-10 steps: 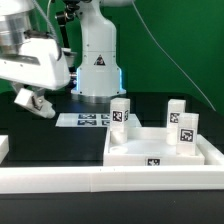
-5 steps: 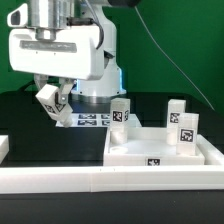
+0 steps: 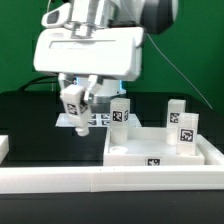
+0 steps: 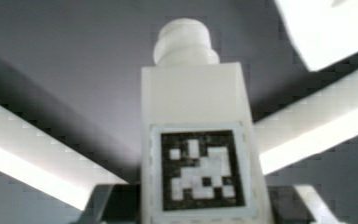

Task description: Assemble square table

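My gripper (image 3: 75, 104) hangs above the black table, shut on a white leg block (image 3: 72, 108) with a tag on its face. In the wrist view that leg block (image 4: 197, 120) stands between the dark fingers (image 4: 108, 203), its round peg pointing away from the gripper. The square table top (image 3: 135, 152) lies at the exterior view's right. Three leg blocks stand upright on it: one at the back left corner (image 3: 120, 112), one at the back right (image 3: 176, 109), one nearer on the right (image 3: 185, 129). The held leg is left of the top and apart from it.
The marker board (image 3: 100, 120) lies flat on the table behind and below the gripper. A long white rail (image 3: 90, 181) runs along the front. A small white piece (image 3: 4, 146) sits at the left edge. The robot's base is behind the gripper.
The arm has swung from the exterior view's left toward the right, carrying the leg block closer to the table top. The grip has not changed.
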### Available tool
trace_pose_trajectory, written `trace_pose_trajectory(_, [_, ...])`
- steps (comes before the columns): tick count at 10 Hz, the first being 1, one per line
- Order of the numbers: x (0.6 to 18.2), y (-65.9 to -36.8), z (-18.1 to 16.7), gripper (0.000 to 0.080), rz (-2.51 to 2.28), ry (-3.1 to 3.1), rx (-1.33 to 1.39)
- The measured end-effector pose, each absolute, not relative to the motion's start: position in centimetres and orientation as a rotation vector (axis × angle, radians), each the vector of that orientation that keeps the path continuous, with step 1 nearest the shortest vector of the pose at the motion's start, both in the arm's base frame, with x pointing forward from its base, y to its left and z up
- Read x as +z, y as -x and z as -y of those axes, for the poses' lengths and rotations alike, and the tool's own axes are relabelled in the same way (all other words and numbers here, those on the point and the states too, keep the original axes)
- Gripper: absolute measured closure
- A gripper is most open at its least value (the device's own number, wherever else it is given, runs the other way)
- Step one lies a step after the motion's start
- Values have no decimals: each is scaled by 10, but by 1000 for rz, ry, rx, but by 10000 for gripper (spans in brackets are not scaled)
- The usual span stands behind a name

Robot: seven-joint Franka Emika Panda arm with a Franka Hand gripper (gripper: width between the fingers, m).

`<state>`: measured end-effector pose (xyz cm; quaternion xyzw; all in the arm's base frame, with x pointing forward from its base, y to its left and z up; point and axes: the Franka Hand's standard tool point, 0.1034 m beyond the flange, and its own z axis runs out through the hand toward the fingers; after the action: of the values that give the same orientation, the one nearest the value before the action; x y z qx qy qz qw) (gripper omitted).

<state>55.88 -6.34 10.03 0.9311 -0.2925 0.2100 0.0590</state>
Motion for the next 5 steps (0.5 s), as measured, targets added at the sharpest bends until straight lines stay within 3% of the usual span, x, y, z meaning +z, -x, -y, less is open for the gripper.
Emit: trace_pose_trajectory(5, [101,-560,63,509,852,-2825,625])
